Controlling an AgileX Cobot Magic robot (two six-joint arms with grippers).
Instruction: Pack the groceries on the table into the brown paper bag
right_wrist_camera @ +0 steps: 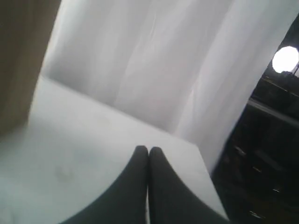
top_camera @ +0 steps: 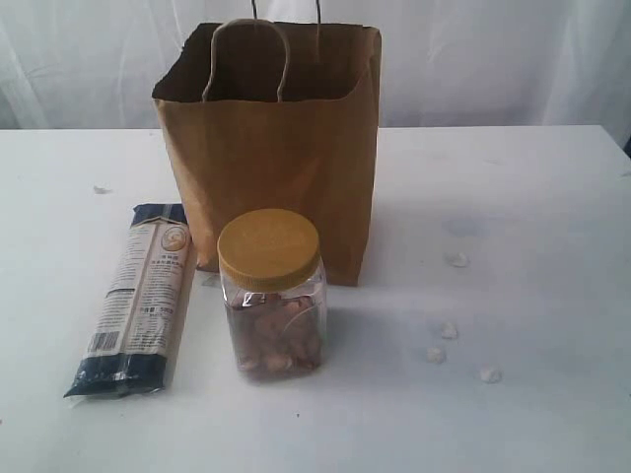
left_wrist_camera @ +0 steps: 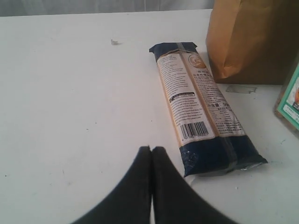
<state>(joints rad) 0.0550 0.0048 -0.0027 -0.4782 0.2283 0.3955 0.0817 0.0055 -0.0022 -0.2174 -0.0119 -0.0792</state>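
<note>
**Inspector:** Where do the goods stand?

**Assessor:** The long navy-and-beige pasta packet [top_camera: 133, 301] lies flat on the white desk [top_camera: 513, 246], left of the clear square jar with the yellow screw lid [top_camera: 271, 296]. The jar stands upright just in front of the tall brown kraft paper bag [top_camera: 276, 168]. Neither item is packed yet.

**Inspector:** And the relation that governs the next move?

**Assessor:** The packet's long axis runs away from the left tool [left_wrist_camera: 152, 149] toward the bag's base, and its nearer navy end lies well below and away from the raised tips. I judge the left arm the nearer. Gripping across the narrow width would call for little turning of the wrist.

**Inspector:** State of the tools?

**Assessor:** Left tool: fingers pressed together, holding nothing. Right tool [right_wrist_camera: 148, 149]: likewise closed and empty, facing the curtain and bare desk, with no grocery before it.
</note>
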